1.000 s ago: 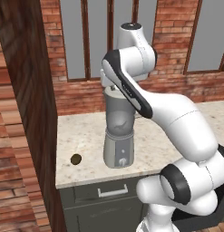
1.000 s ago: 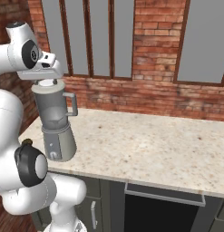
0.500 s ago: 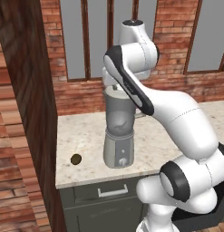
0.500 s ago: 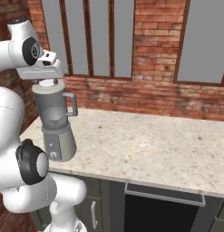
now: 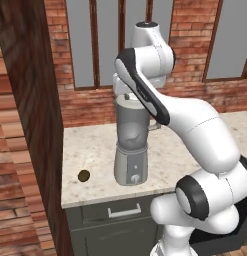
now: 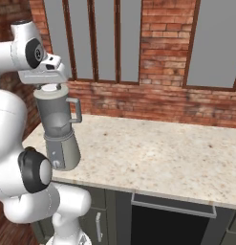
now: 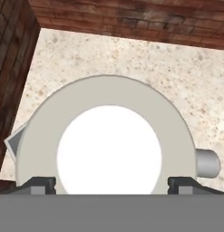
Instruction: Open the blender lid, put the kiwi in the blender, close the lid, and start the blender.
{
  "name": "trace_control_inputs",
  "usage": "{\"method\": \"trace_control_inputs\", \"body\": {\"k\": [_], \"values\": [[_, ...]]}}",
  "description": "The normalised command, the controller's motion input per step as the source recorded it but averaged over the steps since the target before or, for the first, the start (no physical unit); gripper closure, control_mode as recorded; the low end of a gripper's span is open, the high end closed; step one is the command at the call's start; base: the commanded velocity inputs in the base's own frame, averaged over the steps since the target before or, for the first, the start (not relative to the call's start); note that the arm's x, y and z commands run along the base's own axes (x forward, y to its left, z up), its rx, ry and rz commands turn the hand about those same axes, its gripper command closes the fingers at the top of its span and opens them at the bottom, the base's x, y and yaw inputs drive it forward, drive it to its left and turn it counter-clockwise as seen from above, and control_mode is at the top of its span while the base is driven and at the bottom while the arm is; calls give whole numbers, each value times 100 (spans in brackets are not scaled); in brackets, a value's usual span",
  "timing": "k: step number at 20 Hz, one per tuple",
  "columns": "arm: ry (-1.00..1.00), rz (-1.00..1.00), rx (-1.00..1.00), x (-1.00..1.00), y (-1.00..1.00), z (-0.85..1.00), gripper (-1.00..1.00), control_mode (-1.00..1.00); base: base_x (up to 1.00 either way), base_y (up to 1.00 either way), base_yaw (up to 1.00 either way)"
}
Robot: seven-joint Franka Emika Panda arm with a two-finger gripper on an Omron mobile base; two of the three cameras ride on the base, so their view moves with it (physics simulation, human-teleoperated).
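The blender [image 5: 131, 150] is seen standing upright on the speckled table [image 6: 153, 158], near its front edge, with its handle turned toward the open stretch of table. The blender lid [image 7: 41, 118] is still seated on the jar's rim, its white centre cap directly below the hand. The gripper [image 7: 111, 183] is held just above the lid, with its fingertips [image 7: 38, 183] spread wide to either side of the white cap and nothing grasped between them. The kiwi [image 5: 83, 175] is found lying on the table to the left of the blender base, apart from it, close to the front edge and the dark wooden panel [image 5: 35, 100]. A brick wall [image 6: 162, 103] with windows is seen behind the table.
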Motion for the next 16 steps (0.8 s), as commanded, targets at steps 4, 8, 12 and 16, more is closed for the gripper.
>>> {"method": "trace_control_inputs", "body": {"k": [4, 8, 12, 16], "values": [[4, 2, 0, 0, 1, -61, -100, -100, 0, 0, 0], [1, 2, 0, -3, 1, -89, -100, -100, 0, 0, 0], [0, 2, 0, -3, 15, -100, 100, -100, 0, 0, 0], [1, 1, 0, 0, 10, -62, 100, -100, 0, 0, 0]]}}
